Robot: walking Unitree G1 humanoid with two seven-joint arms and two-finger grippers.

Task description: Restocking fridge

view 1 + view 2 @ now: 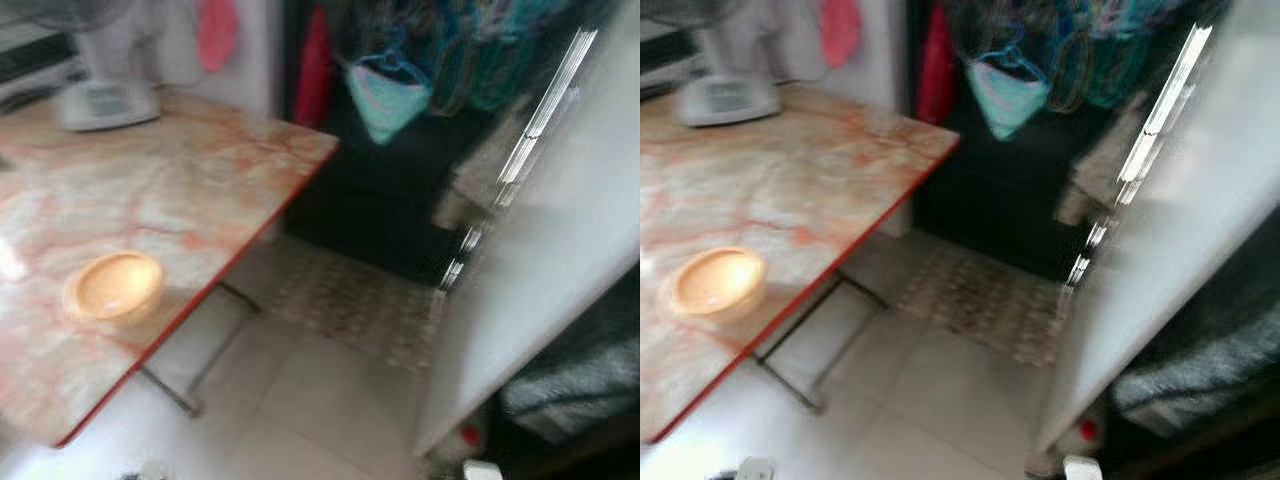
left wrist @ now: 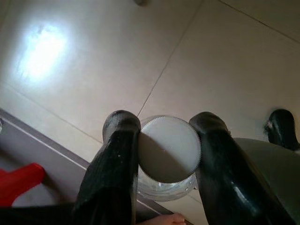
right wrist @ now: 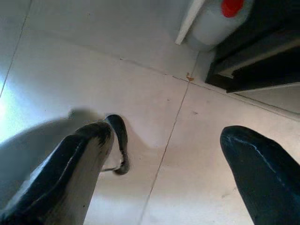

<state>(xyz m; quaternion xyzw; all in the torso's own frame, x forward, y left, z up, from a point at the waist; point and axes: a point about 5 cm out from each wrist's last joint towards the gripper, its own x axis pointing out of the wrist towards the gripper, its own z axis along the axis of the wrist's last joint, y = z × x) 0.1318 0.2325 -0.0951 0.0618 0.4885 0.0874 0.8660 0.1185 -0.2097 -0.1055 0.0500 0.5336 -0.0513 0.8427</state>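
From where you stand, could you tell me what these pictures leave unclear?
- Clear jar with white ribbed lid: contents hidden by its lid and the left gripper, left wrist view.
- White door panel: far side hidden, eye views blurred.
- Red-capped white bottle: cut off by the edge, right wrist view.

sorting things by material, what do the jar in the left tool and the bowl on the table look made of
The jar in the left tool looks like clear glass or hard plastic, with see-through walls; its white lid has a ridged rim, likely plastic. The bowl looks like glossy orange plastic, though blur leaves it open. The table shows a marble-pattern top with red edging.
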